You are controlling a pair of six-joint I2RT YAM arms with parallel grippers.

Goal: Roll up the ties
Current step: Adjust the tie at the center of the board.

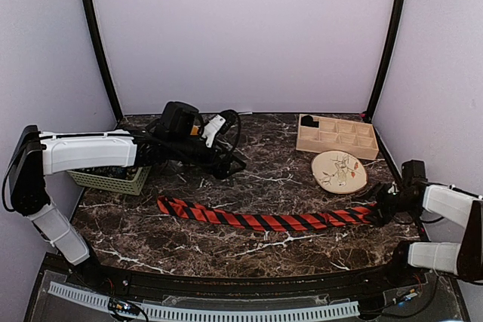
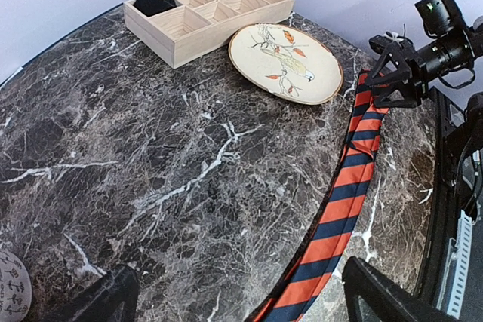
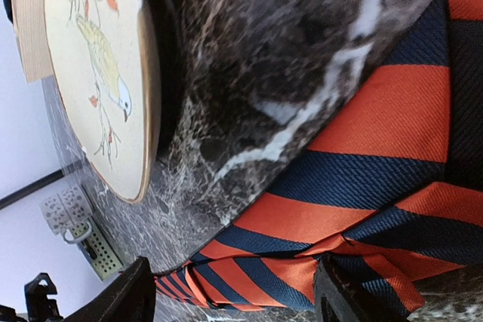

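Note:
A red-and-black striped tie point(image 1: 256, 222) lies stretched out left to right across the dark marble table point(image 1: 279, 179). My right gripper point(image 1: 381, 210) is low at the tie's right end. In the right wrist view it point(image 3: 241, 299) is open, its fingers on either side of the folded fabric point(image 3: 377, 111). My left gripper point(image 1: 232, 162) hovers above the table's middle, behind the tie. It point(image 2: 241, 311) is open and empty in the left wrist view, where the tie point(image 2: 355, 175) runs up to the right gripper point(image 2: 392, 84). I see no dotted ties.
A wooden compartment box point(image 1: 332, 151) stands at the back right, with a dark thing point(image 2: 153, 4) in one corner cell. A bird-painted plate point(image 1: 339, 171) lies in front of it, just behind the tie's right end. A green basket point(image 1: 109, 179) sits at the left under my left arm.

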